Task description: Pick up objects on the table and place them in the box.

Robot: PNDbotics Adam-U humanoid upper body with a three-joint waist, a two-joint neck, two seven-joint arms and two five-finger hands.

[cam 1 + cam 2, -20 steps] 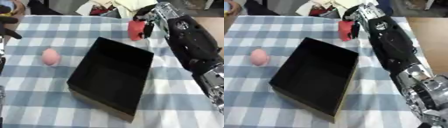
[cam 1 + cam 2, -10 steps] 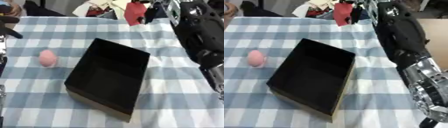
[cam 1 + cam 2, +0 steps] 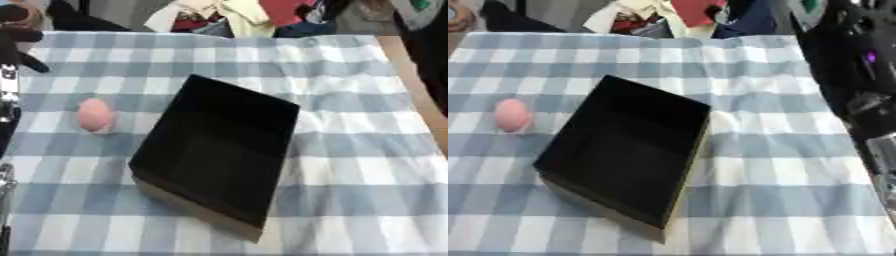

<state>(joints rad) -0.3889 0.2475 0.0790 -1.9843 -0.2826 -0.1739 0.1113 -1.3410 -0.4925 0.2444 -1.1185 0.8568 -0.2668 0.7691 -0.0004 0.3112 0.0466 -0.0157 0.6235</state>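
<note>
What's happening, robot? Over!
Right hand holds red thing high, far edge. Left hand at left edge. Box empty, pink ball beside it. Nothing blocking.

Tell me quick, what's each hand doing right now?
Left hand: in view at the left edge, fingers cannot be told.
Right hand: raised at the far edge.

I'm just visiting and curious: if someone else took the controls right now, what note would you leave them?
Right hand: raised at the far edge, curled on the red object.
Left hand: at the left edge; state unclear.
Black box: mid-table, nothing seen inside.
Pink object: on the cloth left of it.
Done: red object lifted.
Left: drop it in, then the pink one.
</note>
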